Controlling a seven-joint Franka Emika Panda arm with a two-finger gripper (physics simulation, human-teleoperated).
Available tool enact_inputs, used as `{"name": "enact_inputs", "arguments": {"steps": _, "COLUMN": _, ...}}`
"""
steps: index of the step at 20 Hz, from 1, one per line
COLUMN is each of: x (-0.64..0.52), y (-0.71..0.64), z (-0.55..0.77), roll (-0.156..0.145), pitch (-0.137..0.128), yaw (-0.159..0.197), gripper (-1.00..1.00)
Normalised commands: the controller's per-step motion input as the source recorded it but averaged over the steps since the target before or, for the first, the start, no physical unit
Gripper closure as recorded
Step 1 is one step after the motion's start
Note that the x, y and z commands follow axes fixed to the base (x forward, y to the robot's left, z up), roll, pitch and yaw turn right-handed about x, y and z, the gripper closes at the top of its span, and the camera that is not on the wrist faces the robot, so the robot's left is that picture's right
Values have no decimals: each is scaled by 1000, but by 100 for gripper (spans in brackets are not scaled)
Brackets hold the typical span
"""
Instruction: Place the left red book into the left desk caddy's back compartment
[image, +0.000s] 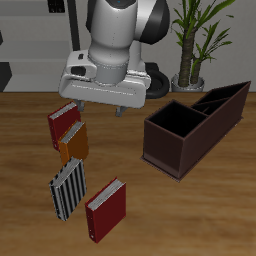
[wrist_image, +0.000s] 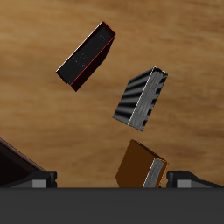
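Note:
The left red book (image: 105, 208) stands upright near the table's front edge, its white page edges showing; in the wrist view (wrist_image: 87, 57) it looks dark with a red rim. The left desk caddy (image: 196, 130) is a long dark maroon box farther back. Its back compartment (image: 226, 100) is the narrower slanted section at the far end, and it looks empty. My gripper (image: 100, 106) hangs open and empty above the table, behind the row of books and beside the caddy. In the wrist view (wrist_image: 114, 179) its fingertips (wrist_image: 39, 179) stand wide apart.
Another red book (image: 65, 122) lies farthest back in the row. Then come an orange-brown book (image: 73, 143) (wrist_image: 140, 166) and a striped book (image: 68, 188) (wrist_image: 140, 98). A potted plant (image: 195, 45) stands behind the caddy. A caddy corner (wrist_image: 13, 162) shows in the wrist view.

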Motion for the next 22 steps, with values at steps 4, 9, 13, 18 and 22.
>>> {"name": "enact_inputs", "arguments": {"steps": 4, "x": 245, "y": -100, "z": -45, "roll": -27, "pitch": -22, "yaw": -37, "gripper": -100}}
{"name": "enact_inputs", "arguments": {"steps": 9, "x": 231, "y": -31, "z": -52, "roll": -20, "pitch": -11, "yaw": -35, "gripper": -100}}
{"name": "enact_inputs", "arguments": {"steps": 13, "x": 387, "y": 10, "z": -13, "roll": -21, "pitch": -22, "yaw": -46, "gripper": -100}}
{"name": "enact_inputs", "arguments": {"steps": 18, "x": 313, "y": 78, "z": -60, "roll": -5, "pitch": -7, "yaw": -16, "gripper": -100}}
{"name": "enact_inputs", "arguments": {"steps": 22, "x": 283, "y": 111, "z": -75, "roll": 16, "pitch": -3, "yaw": -15, "gripper": -100}}
